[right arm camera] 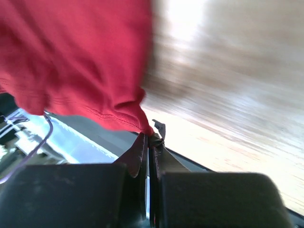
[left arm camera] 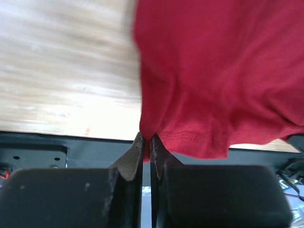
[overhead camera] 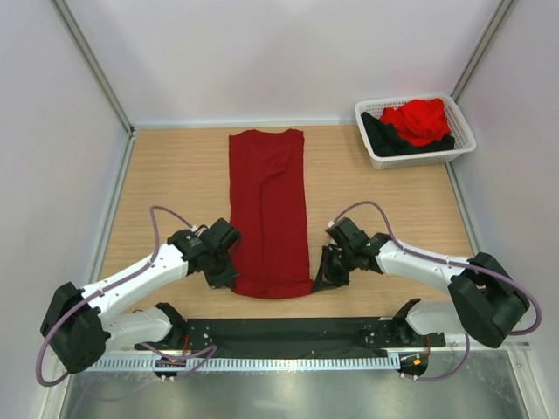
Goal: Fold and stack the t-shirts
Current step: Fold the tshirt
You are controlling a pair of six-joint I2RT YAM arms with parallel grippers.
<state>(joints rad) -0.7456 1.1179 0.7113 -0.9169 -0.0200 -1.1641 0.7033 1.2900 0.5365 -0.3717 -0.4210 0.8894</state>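
A dark crimson t-shirt (overhead camera: pixel 269 209) lies as a long narrow strip down the middle of the wooden table, collar end far, hem end near. My left gripper (overhead camera: pixel 225 272) is shut on the near left hem corner (left arm camera: pixel 148 135). My right gripper (overhead camera: pixel 324 278) is shut on the near right hem corner (right arm camera: pixel 145 126). Both wrist views show the pinched cloth (left arm camera: pixel 213 71) (right arm camera: pixel 80 61) lifted a little off the wood. A brighter red t-shirt (overhead camera: pixel 420 120) and a black t-shirt (overhead camera: pixel 382 138) lie bunched in the white basket (overhead camera: pixel 458 122) at the far right.
White walls close in the table on the left, back and right. A black bar (overhead camera: pixel 279 332) runs along the near edge between the arm bases, with a metal surface (overhead camera: pixel 279 393) below it. Bare wood (overhead camera: pixel 175 175) flanks the shirt on both sides.
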